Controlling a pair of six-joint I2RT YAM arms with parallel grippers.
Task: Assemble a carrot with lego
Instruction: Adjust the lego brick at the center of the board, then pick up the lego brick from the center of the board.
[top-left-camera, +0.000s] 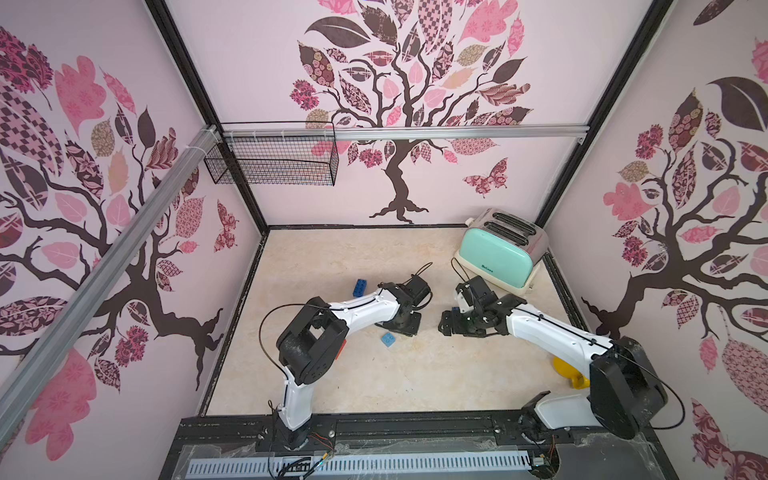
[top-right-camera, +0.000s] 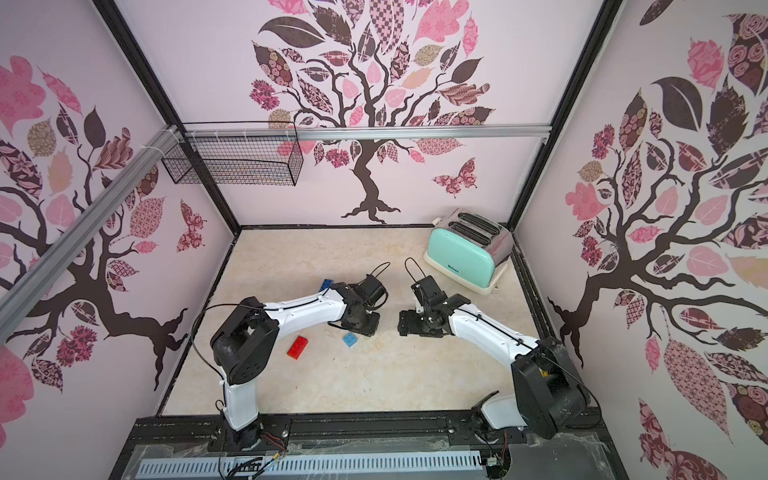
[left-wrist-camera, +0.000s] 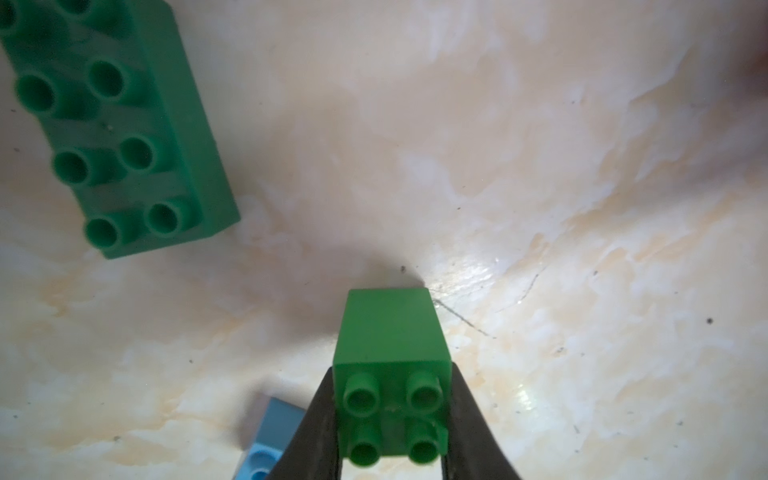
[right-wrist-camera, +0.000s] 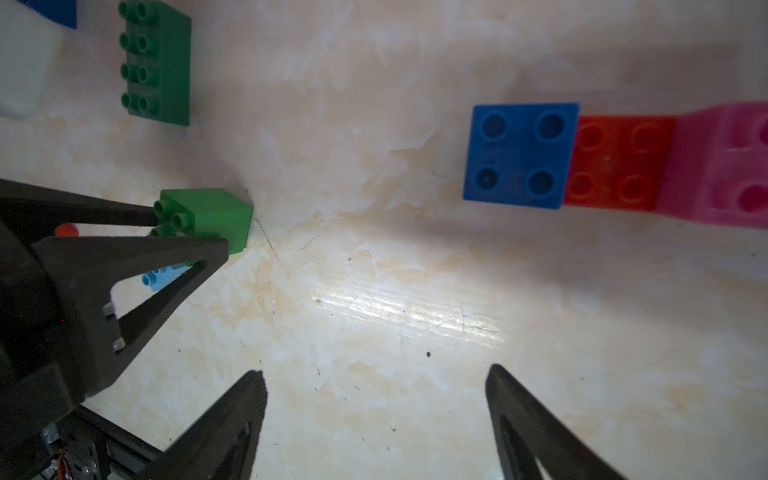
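Barely started imo: left claw (left-wrist-camera: 392, 376) pinches the small green brick (left-wrist-camera: 390, 328), right claw (right-wrist-camera: 376, 376) gapes empty, long green brick (left-wrist-camera: 120, 124) lies loose.

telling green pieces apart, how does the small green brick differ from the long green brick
The small green brick is square with four studs; the long green brick is oblong with eight. The small green brick is clamped in the left gripper; the long green brick lies free on the table. Both are green and studded.
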